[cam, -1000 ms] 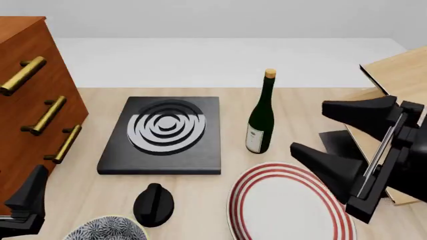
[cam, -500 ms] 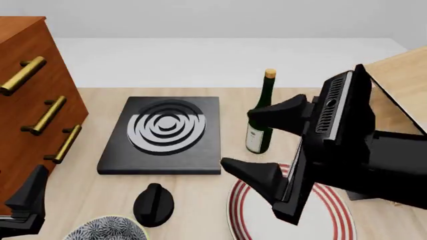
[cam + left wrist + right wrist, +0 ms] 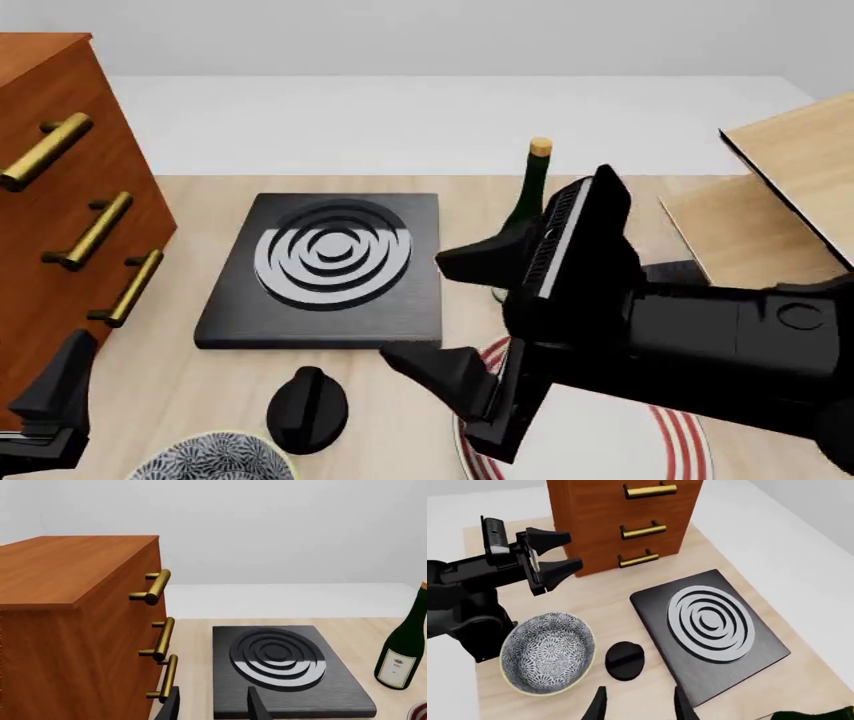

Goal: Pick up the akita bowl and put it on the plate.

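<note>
Right gripper (image 3: pixel 430 305) spread wide, nothing between fingers, hanging above the table (image 3: pixel 200 400) over the near right edge of the stove (image 3: pixel 327 268) and the left part of the plate (image 3: pixel 667 440). Its arm covers most of the plate and the lower wine bottle (image 3: pixel 537 165). Black knob (image 3: pixel 307 408) sits just left of the plate, near stove's front edge. Akita bowl (image 3: pixel 547 652) upright on the table, beside the knob, well apart from the plate. Left gripper (image 3: pixel 550 560) open, empty, near the bowl, by the wooden drawer cabinet (image 3: pixel 67 200).
</note>
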Robot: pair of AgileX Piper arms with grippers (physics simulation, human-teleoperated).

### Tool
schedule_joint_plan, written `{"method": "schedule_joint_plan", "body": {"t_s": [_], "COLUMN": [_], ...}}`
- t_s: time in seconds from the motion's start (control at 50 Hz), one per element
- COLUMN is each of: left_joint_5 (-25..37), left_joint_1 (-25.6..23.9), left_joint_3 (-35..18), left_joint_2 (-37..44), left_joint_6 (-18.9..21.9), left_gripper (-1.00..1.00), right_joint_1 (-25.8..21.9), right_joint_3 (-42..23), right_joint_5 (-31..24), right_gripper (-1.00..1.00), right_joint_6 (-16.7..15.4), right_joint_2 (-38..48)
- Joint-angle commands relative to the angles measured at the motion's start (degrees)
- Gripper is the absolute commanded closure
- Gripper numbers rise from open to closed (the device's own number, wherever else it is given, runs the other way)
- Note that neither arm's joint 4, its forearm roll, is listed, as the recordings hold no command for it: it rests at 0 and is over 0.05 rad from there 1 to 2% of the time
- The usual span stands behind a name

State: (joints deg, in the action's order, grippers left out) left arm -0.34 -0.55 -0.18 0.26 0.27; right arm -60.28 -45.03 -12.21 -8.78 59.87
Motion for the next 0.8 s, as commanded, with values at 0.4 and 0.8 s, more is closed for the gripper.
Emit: {"method": "schedule_joint_plan", "body": {"t_s": [0.4,0.8], "left_joint_5": [0.0,0.1], "left_joint_1": [0.0,0.0], "left_joint_3": [0.0,-0.1], "left_joint_2": [0.1,0.0], "left_joint_6": [0.0,0.1], "left_gripper": [-1.00,-1.00], "right_joint_1": [-3.1,-6.1], "right_joint_3": [-26.6,-31.7], "right_joint_5": [-25.5,-37.1], "right_gripper": [-1.00,-1.00], "right_joint_6": [15.5,28.4], "right_joint_2": [11.8,17.7]}}
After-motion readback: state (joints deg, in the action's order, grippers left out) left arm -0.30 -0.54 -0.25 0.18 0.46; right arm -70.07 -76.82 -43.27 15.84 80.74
